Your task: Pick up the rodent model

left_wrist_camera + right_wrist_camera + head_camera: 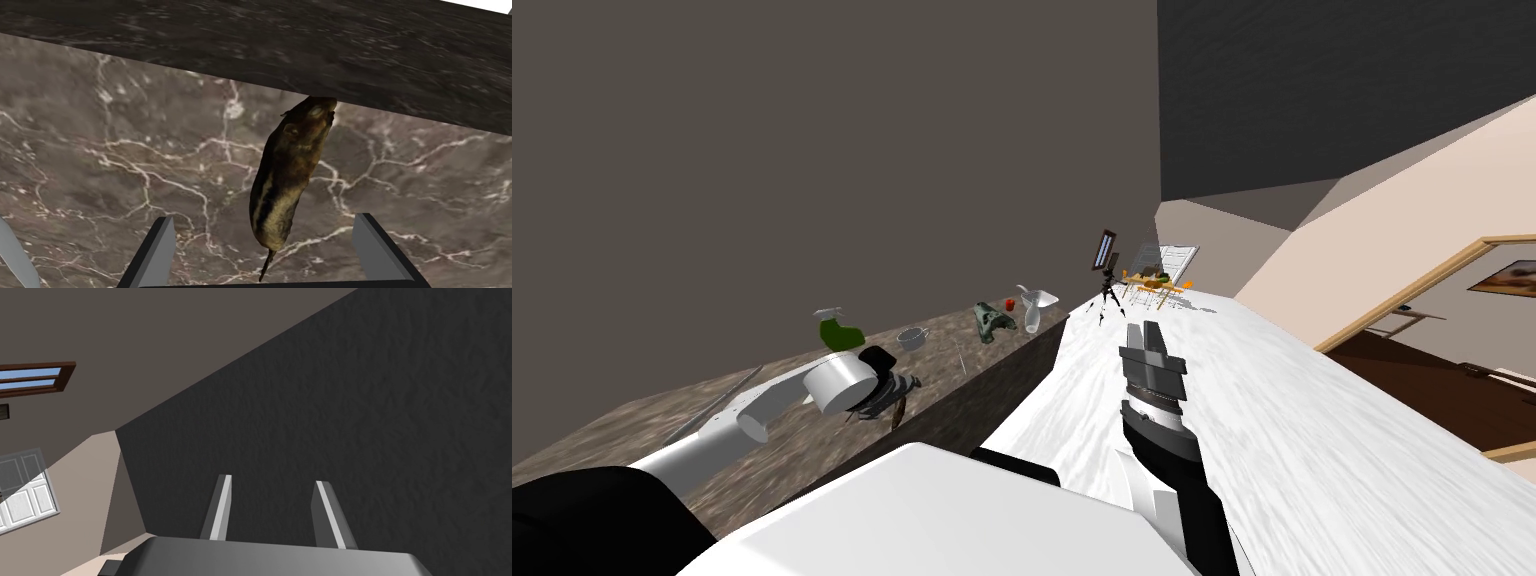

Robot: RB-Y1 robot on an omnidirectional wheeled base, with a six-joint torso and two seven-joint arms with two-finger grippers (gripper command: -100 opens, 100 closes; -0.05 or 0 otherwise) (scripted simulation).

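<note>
rodent (287,170) lies flat on the marbled bench (100,150), long axis pointing at the bench's edge (300,50), nose right at the edge, thin tail trailing away from the edge toward the end effector. left end effector (266,219) hovers over the rump end, 2 fingers wide apart, 1 on each flank side, not touching it, nothing held.

handling, my guess: small and light, likely a stiff moulded body, rounded and tapering at both ends, so it may squirt out or roll if pinched near the head or rump. best hold looks like mid-body, across the striped flanks at the fattest part, a bit nearer the edge than the fingers sit now. skip the tail, too thin and probably the weak bit. the nose is at the open edge, so shoving forward could push it off; come down and close sideways instead.

right end effector (272,480) is up beyond the bench's edge, over the white floor, fingers apart with a narrower gap, empty.
</note>
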